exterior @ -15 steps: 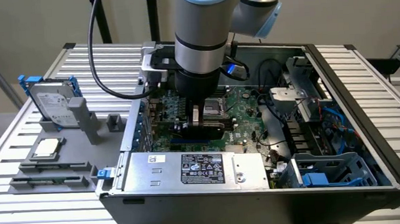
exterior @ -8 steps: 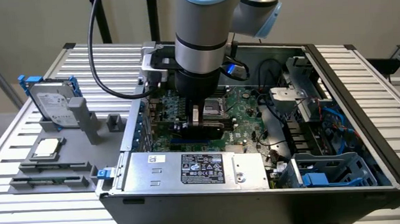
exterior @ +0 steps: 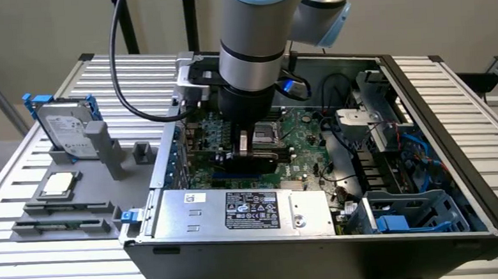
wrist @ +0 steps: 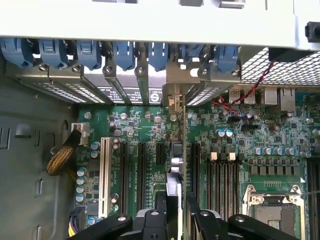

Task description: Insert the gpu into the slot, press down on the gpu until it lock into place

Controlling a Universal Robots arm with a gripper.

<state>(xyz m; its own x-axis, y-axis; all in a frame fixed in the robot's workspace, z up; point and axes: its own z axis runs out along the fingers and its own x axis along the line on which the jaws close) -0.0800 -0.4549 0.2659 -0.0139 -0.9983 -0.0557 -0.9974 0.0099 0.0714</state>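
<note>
inside open case (exterior: 307, 264), gripped gpu (wrist: 176, 180) on edge between closed-in fingers (wrist: 201, 222); held long axis toward rear brackets (wrist: 125, 82), parallel with slot (exterior: 236, 176) just beneath.

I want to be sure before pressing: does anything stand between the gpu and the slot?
Nothing visible does: the gripper holds the gpu upright right over the slot, no cable or card between them.

one gpu (wrist: 176, 170), one blue slot (exterior: 233, 176), one claw (wrist: 176, 206).

slot (exterior: 233, 176) mostly hidden under gpu (wrist: 183, 150) and end effector (wrist: 178, 205), power supply label (exterior: 251, 211) text unreadably small
</note>
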